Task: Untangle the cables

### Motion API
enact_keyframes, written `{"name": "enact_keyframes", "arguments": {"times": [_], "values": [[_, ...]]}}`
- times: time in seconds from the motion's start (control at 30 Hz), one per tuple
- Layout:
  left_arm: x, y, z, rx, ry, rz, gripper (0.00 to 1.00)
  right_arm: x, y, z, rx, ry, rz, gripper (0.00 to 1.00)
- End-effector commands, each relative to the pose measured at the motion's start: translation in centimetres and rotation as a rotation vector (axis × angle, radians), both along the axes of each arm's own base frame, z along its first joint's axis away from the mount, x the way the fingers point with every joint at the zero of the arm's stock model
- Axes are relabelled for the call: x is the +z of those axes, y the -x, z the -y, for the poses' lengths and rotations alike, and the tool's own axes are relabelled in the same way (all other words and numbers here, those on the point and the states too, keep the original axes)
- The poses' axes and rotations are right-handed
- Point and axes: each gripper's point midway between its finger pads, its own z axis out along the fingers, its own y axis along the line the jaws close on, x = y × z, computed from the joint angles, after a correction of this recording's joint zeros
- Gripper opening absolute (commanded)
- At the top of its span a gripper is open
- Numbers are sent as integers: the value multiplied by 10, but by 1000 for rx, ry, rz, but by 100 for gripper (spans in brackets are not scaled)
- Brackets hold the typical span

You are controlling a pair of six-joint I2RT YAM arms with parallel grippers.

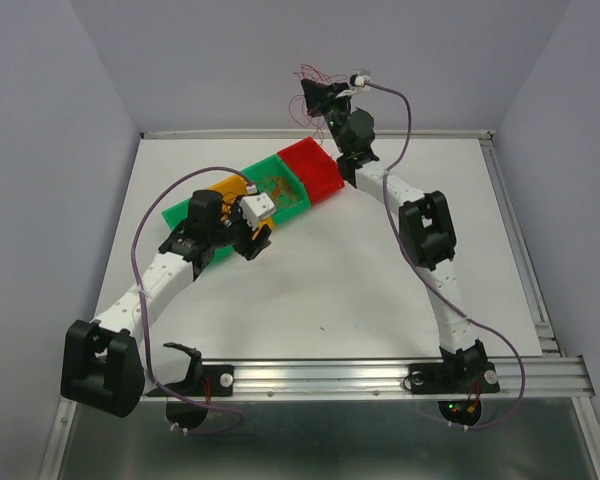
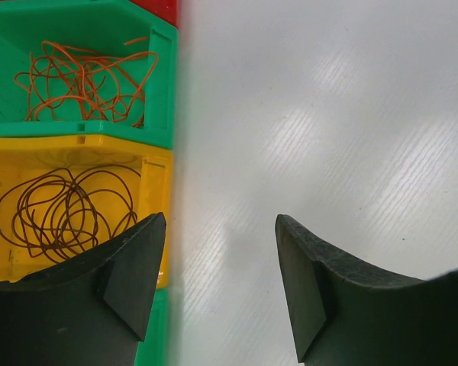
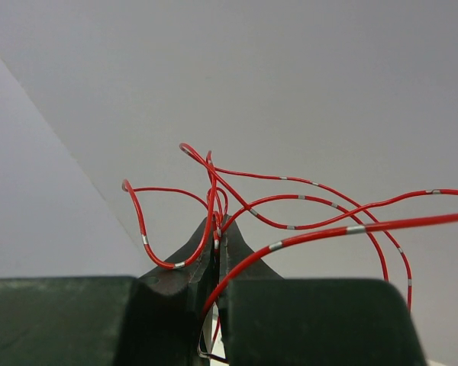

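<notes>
My right gripper (image 1: 313, 93) is raised high above the red bin (image 1: 317, 166), pointing at the back wall. It is shut (image 3: 218, 223) on a bunch of thin red cables (image 3: 305, 200) that loop out of the jaws; they show faintly in the top view (image 1: 318, 72). My left gripper (image 1: 253, 245) is open and empty (image 2: 221, 229), low over bare table just right of the yellow bin (image 2: 154, 179). Dark brown cables (image 2: 61, 210) lie coiled in the yellow bin. Orange cables (image 2: 84, 80) lie in the green bin (image 2: 156, 133) behind it.
The bins stand in a diagonal row on the white table (image 1: 310, 290): green (image 1: 178, 214), yellow (image 1: 230, 184), green (image 1: 280, 185), red. Lilac cables (image 1: 140, 250) hang along both arms. Grey walls enclose the table at the back and sides.
</notes>
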Motion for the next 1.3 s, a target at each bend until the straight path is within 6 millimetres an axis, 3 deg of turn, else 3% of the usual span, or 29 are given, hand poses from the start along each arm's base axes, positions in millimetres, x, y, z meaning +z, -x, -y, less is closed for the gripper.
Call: {"name": "enact_keyframes", "arguments": {"times": [0.0,0.13,0.27,0.3,0.4,0.5,0.7,0.83,0.9,0.97,1.0,1.13,1.27], "values": [[12,-2,0,-7,21,52,71,38,14,8,-68,-101,117,0],[12,-3,-1,-5,19,56,71,11,22,0,-116,-54,106,1],[12,-2,-1,-7,19,57,71,-27,23,4,-127,-42,66,1],[12,-1,-1,-10,21,58,71,-45,22,5,-130,-25,33,1],[13,-1,0,-12,24,58,71,-76,28,11,-140,-13,-27,1],[12,0,0,-16,22,55,71,-88,35,17,-144,-27,-55,1],[11,1,0,-19,24,52,71,-137,39,34,-240,-2,-188,1],[12,1,0,-22,23,55,71,-167,38,25,-209,65,-272,0],[12,1,0,-22,24,56,71,-171,32,22,-200,66,-308,1],[11,2,0,-22,22,52,71,-204,26,14,-190,140,-415,0],[12,2,-1,-21,22,55,71,-195,19,8,-180,141,-421,1],[12,3,0,-26,21,60,71,-241,13,-3,-151,233,-601,1],[12,5,0,-33,22,60,71,-263,9,-10,-130,317,-698,1]]}}
